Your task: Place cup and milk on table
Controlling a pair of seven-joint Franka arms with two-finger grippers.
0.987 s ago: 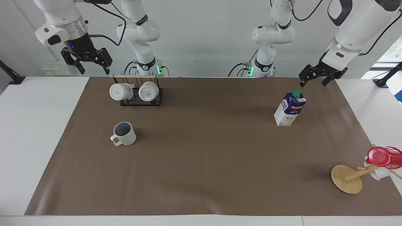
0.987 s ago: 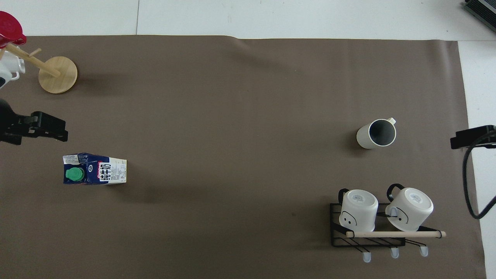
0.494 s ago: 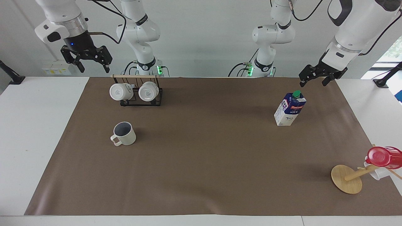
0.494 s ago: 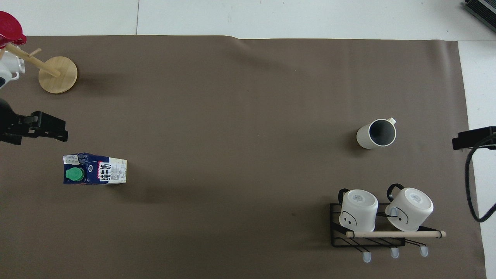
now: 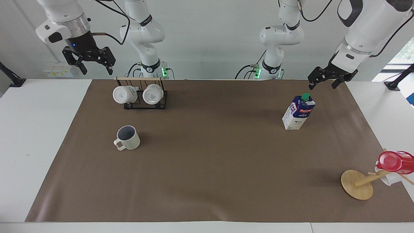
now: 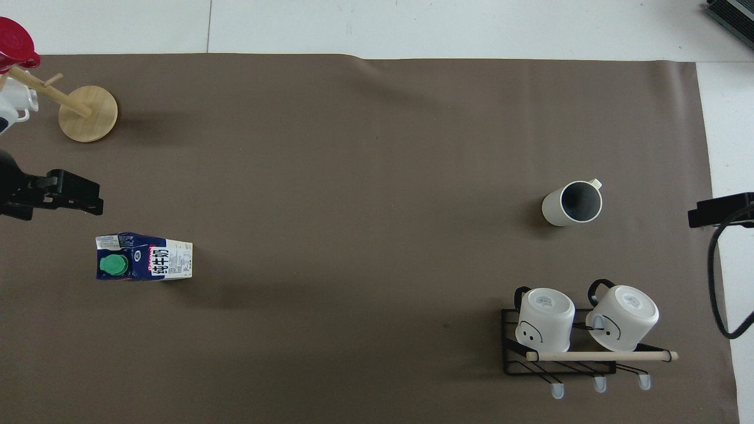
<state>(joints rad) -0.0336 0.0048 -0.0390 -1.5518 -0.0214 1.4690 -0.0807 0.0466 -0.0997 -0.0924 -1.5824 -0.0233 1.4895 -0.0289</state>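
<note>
Cup (image 5: 128,138) upright on surface (image 5: 210,168), farther from robots than mug rack (image 5: 142,94). Milk (image 5: 299,112) upright, well apart from rack, toward left arm's end. Left gripper (image 5: 324,80) raised above surface edge, jaws spread, empty. Right gripper (image 5: 95,64) raised beside rack, jaws spread, empty.

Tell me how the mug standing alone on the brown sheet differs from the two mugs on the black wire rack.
The cup stands upright, mouth up, on the table; the two white mugs hang tipped on the black rack, showing their stamped bases. The cup is cream with a dark inside and a pale handle; in the overhead view the rack mugs have dark handles and drawn faces. All three sit toward the right arm's end, the cup farther from the robots.
</note>
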